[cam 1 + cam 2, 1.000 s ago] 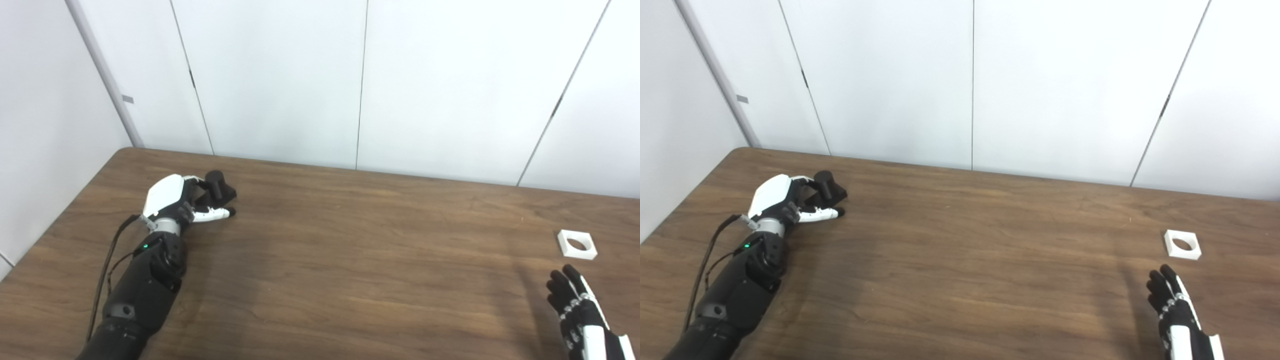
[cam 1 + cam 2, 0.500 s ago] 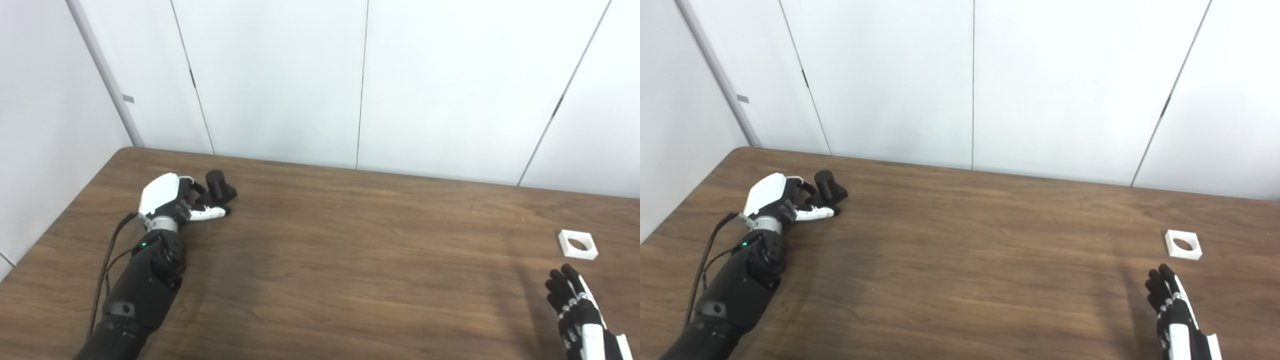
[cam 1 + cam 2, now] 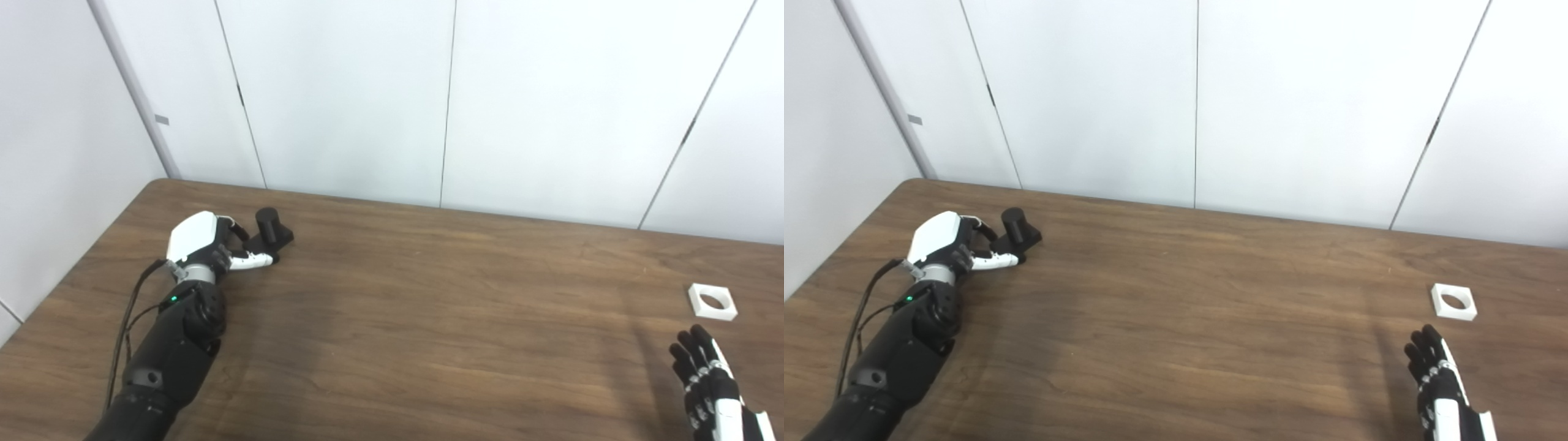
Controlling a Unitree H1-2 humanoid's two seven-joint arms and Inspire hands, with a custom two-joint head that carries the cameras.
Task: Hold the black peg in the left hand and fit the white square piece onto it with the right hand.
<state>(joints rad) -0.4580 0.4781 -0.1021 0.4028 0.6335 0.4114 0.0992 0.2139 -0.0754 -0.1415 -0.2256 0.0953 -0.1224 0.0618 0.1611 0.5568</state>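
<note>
The black peg [image 3: 268, 224], a short cylinder on a square base, stands upright on the wooden table [image 3: 429, 306] at the far left. My left hand [image 3: 202, 242] lies just left of it, open, with one white finger stretched along the front of the peg's base and the others curled near its left side; none of them wraps the peg. The white square piece [image 3: 712, 302] with a round hole lies flat at the far right. My right hand [image 3: 1436, 373] hovers a little nearer than the piece, open with its fingers spread, apart from it.
White wall panels [image 3: 441, 104] rise right behind the table's far edge, and another wall runs along the left. A black cable [image 3: 125, 324] hangs beside my left forearm.
The camera has shifted slightly. My left hand has shifted slightly to the left beside the peg, which stays where it stood. My right hand has slipped a little lower in view.
</note>
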